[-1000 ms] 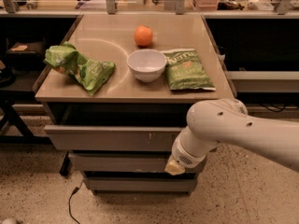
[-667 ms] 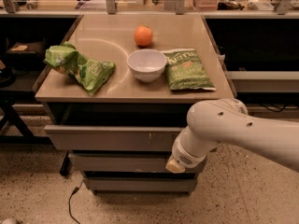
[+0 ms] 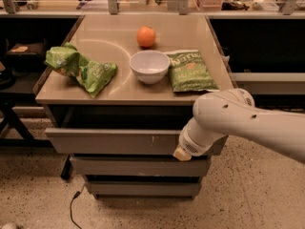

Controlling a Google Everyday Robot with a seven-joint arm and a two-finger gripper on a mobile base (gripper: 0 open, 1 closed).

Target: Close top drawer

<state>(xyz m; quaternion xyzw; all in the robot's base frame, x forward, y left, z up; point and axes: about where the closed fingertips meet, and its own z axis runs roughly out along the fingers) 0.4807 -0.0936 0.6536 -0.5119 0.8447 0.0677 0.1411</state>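
Note:
The top drawer (image 3: pixel 114 141) is a wide grey-brown drawer with a flat handleless front and small pale scratches near its middle. It stands pulled out a little from under the tabletop, with a dark gap above it. My white arm reaches in from the right, and my gripper (image 3: pixel 183 151) is at the right end of the drawer front, against it. The fingertips are visible below the wrist.
On the tabletop (image 3: pixel 119 92) lie a crumpled green bag (image 3: pixel 78 68), a white bowl (image 3: pixel 149 66), an orange (image 3: pixel 146 36) and a green chip bag (image 3: pixel 189 70). Two narrower drawer fronts (image 3: pixel 138 166) sit below. A cable (image 3: pixel 71 206) lies on the speckled floor.

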